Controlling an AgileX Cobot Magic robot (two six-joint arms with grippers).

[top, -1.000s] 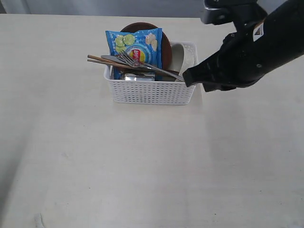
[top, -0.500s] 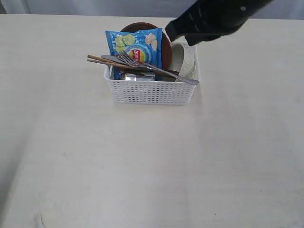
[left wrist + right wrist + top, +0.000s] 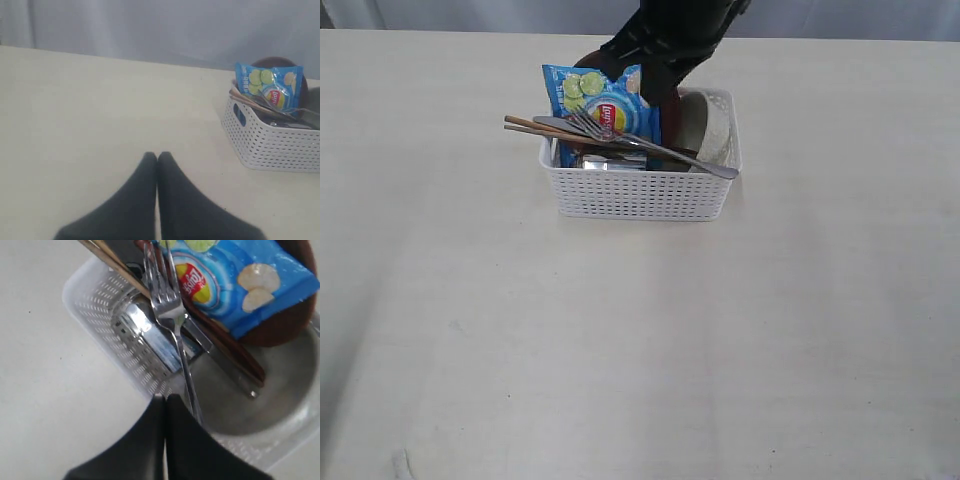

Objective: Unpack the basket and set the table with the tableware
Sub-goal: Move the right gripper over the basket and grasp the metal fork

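Note:
The white basket (image 3: 635,195) (image 3: 270,145) (image 3: 100,300) stands on the cream table (image 3: 620,350). Across its top lie the fork (image 3: 650,145) (image 3: 167,305), the knife (image 3: 552,123) and two chopsticks (image 3: 525,125) (image 3: 110,260). Inside are the steel cup (image 3: 610,161) (image 3: 150,335), the pale bowl (image 3: 705,125) (image 3: 260,405) and the brown plate (image 3: 668,100) (image 3: 285,325). My right gripper (image 3: 166,397) hovers shut over the basket's rim beside the fork handle, holding nothing. My left gripper (image 3: 157,155) is shut over bare table, well away from the basket.
A blue chips bag (image 3: 605,95) (image 3: 235,275) leans upright against the plate in the basket. The right arm (image 3: 670,35) reaches in from the far edge above the basket. Bare tabletop surrounds the basket on all sides.
The right arm swung from the basket's right side leftward and back; it now hangs over the basket's far side. The basket and its contents have not moved.

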